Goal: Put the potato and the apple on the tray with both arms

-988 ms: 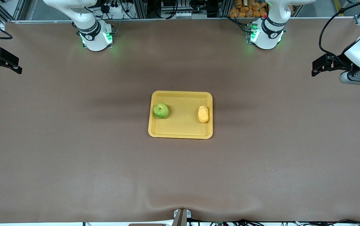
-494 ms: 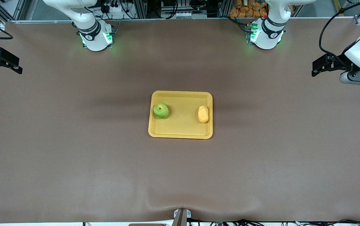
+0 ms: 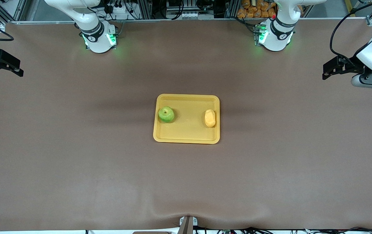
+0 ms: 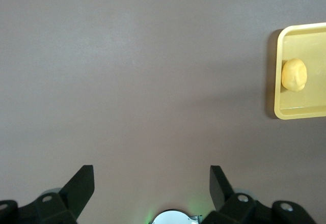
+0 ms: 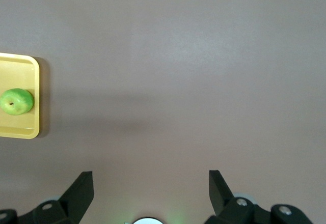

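Tray [image 3: 186, 136] of yellow-orange plastic, lying flat at the middle of the tabletop [image 3: 75, 156], rim low, corners rounded. Inside: apple [image 3: 166, 114], green and round with its stem dimple up, close to the rim at the right arm's end; potato [image 3: 210, 118], pale yellow and oblong, close to the rim at the left arm's end. Well apart from each other, bare tray floor between, both upright on the floor and neither touching a claw.

Tabletop covered in a plain brown sheet, slightly rippled at the edge nearest the front camera. Two white arm bases lit green along the edge farthest from the front camera; racks, cables and a heap of orange items past that edge.

Left claw [image 3: 330, 70] up over the left arm's end of the tabletop, fingers [image 4: 81, 186] spread wide, holding nothing. Right claw [image 3: 9, 66] up over the right arm's end, fingers [image 5: 80, 187] likewise spread wide and holding nothing. Both arms waiting, well away from the tray.
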You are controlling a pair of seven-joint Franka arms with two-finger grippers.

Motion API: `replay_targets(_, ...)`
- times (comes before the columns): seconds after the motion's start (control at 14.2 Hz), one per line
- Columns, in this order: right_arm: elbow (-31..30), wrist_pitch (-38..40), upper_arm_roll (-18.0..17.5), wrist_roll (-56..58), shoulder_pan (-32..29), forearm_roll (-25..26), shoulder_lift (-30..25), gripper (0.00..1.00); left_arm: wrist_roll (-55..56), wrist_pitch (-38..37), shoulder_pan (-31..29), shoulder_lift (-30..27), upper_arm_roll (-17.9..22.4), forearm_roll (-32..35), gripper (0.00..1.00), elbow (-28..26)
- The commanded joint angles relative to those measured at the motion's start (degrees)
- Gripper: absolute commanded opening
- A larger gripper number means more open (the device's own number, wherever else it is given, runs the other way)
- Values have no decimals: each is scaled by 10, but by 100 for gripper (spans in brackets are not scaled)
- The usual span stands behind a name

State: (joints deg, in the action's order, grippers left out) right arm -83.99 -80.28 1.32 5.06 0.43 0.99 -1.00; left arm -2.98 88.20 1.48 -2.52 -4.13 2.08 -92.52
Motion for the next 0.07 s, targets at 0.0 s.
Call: replay_targets(0.0, -12, -5, -5, 5, -8, 2, -7, 100, 2, 0, 1, 5, 1, 7, 100, 9)
